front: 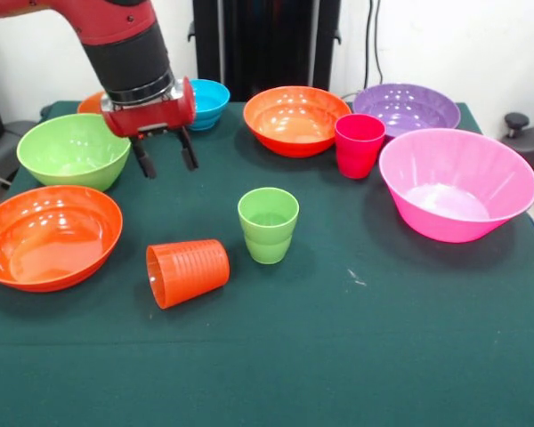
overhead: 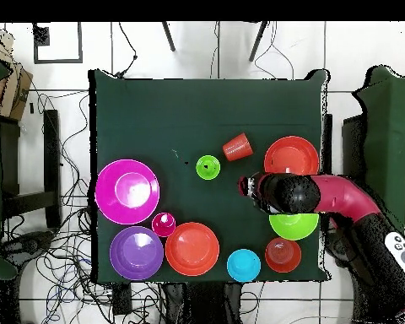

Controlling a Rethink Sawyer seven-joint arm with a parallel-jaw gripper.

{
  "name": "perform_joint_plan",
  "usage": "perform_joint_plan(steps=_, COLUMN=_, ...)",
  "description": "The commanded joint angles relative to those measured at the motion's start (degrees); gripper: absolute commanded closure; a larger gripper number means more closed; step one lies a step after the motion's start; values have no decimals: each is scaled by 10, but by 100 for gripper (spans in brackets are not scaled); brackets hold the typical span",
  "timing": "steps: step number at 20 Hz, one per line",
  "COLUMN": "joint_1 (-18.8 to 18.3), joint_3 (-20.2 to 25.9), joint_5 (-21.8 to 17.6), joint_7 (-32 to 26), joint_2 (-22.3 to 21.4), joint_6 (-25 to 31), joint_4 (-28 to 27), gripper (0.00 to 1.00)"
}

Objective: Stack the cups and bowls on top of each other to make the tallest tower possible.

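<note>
Small orange bowl point(overhead: 283, 254) unobstructed only overhead.

The gripper point(front: 164, 157) hangs open and empty above the table point(front: 356, 356), just beside the green bowl point(front: 73, 149). In front of it, the orange cup point(front: 188, 272) lies tipped beside the upright green cup point(front: 268, 224).

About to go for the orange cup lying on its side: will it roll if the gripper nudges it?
Probably. The orange cup lies on its side on the green cloth, so a nudge could roll it, likely curving since it tapers. Its ridges may aid grip. It looks like light plastic, so it may skid.
</note>
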Motion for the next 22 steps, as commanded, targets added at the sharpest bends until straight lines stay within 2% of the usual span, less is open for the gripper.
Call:
perform_joint_plan(steps=1, joint_1=-18, joint_3=50, joint_5=-55, joint_7=-233, joint_2=4, joint_6=22, joint_4=27, gripper=0)
perform_joint_plan(steps=7, joint_1=-23, joint_3=56, joint_5=-64, joint_7=-237, joint_2=23, joint_6=31, joint_4=10, gripper=0)
perform_joint_plan(steps=18, joint_1=-9, joint_3=54, joint_5=-72, joint_7=-252, joint_2=66, joint_6=37, joint_4=-37, gripper=0)
perform_joint_plan(steps=22, joint_1=-8, joint_3=53, joint_5=-75, joint_7=-248, joint_2=71, joint_6=31, joint_4=-38, gripper=0)
